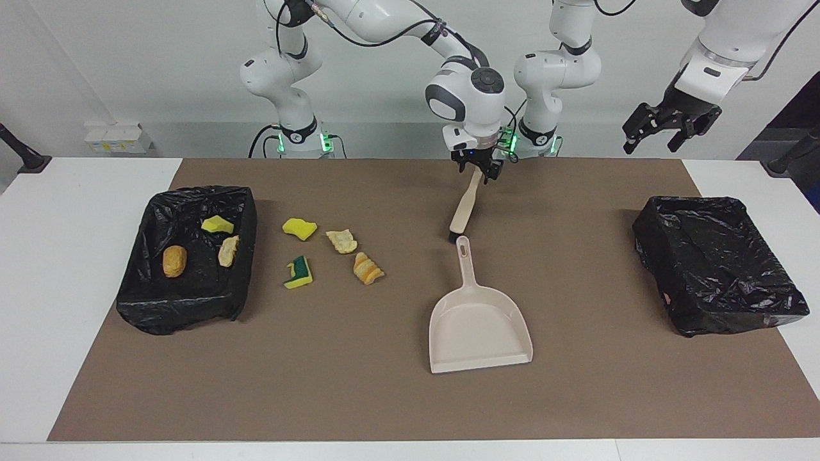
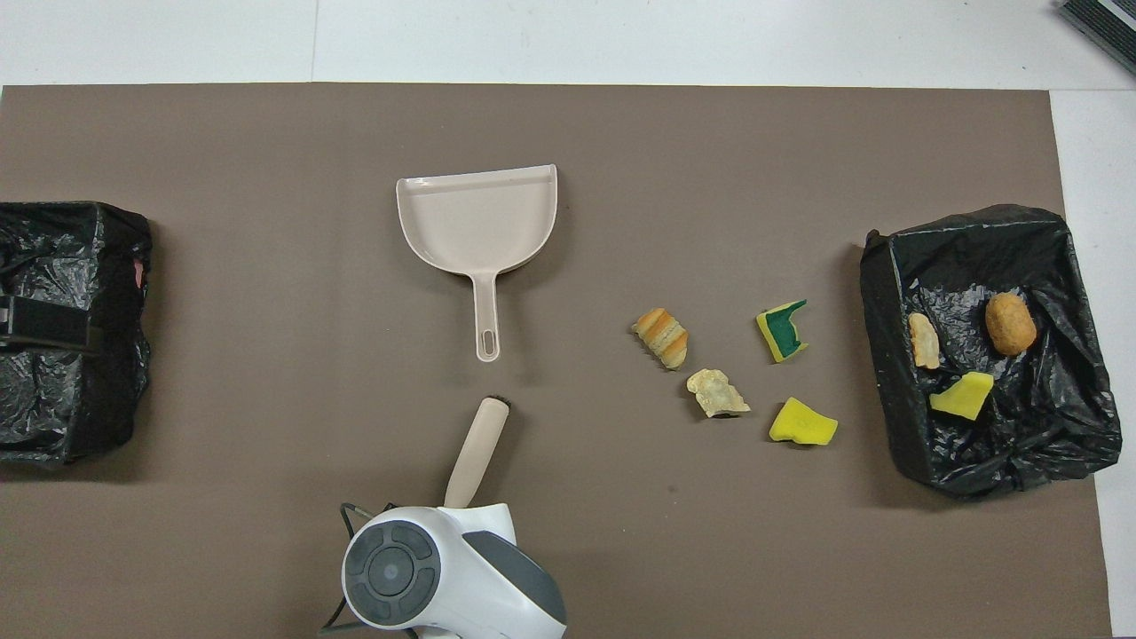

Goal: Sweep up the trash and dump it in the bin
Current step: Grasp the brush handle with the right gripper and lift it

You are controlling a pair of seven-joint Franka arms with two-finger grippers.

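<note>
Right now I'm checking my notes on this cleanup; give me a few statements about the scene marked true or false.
1. Four scraps lie on the mat outside the bins. True.
2. The dustpan holds one scrap. False: it is empty.
3. The right gripper is at the brush handle's upper end. True.
4. The bin at the left arm's end holds three scraps. False: they lie in the bin at the right arm's end.
5. The left gripper hangs in the air, touching nothing. True.
</note>
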